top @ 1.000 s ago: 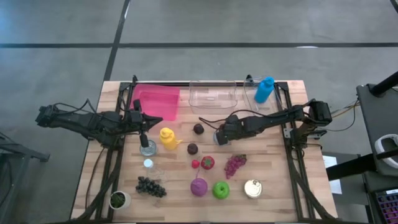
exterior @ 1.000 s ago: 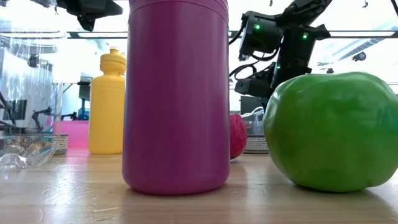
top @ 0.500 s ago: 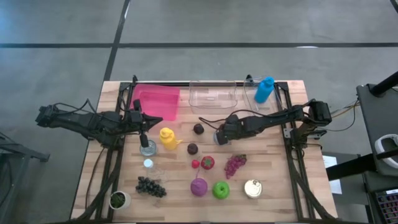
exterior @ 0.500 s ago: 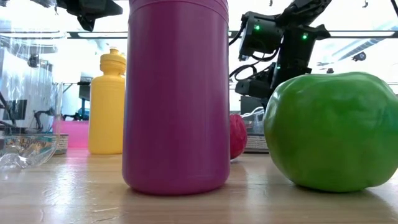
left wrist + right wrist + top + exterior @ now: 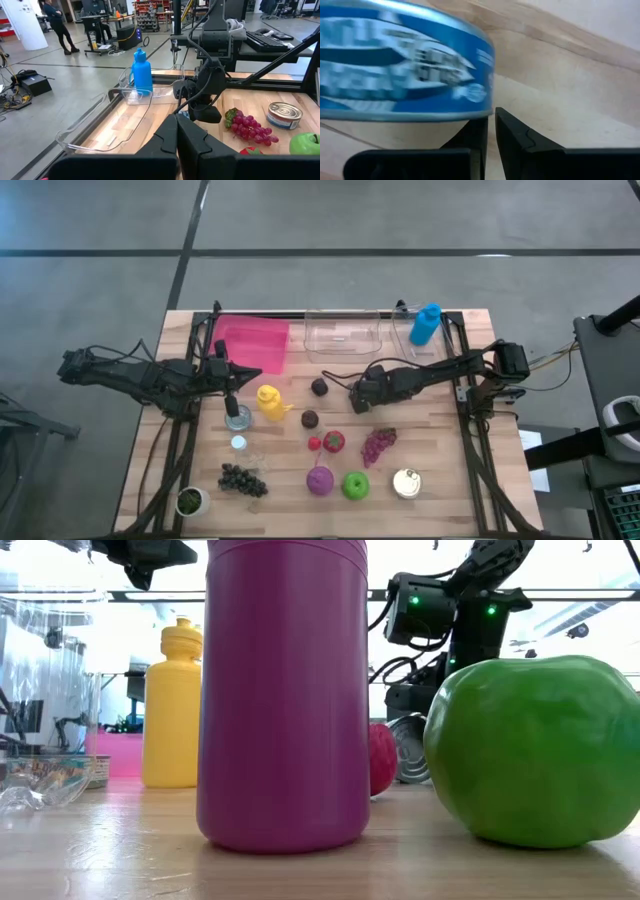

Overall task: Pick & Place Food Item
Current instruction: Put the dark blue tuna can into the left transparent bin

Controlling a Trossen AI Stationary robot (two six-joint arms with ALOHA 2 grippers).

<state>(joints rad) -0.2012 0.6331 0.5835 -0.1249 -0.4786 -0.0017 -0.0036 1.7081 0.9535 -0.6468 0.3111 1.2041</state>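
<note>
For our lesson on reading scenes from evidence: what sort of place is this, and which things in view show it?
Probably a robotics lab or workshop: a wooden table framed by two dark robot arms, toy-like food such as a green plastic apple, and desks with computer gear on a concrete floor beyond.

The wooden desk (image 5: 440, 470) carries a pink bin (image 5: 256, 342), a clear bin (image 5: 345, 335) and a blue bottle (image 5: 425, 324) along its far edge. Mid-desk stand a yellow bottle (image 5: 269, 401) and two dark fruits (image 5: 319, 387). Nearer lie red grapes (image 5: 377, 444), a strawberry (image 5: 333, 441), dark grapes (image 5: 242, 479), a magenta bottle (image 5: 320, 480), a green apple (image 5: 355, 485), a tin can (image 5: 406, 483) and a small potted plant (image 5: 190, 501).
</note>
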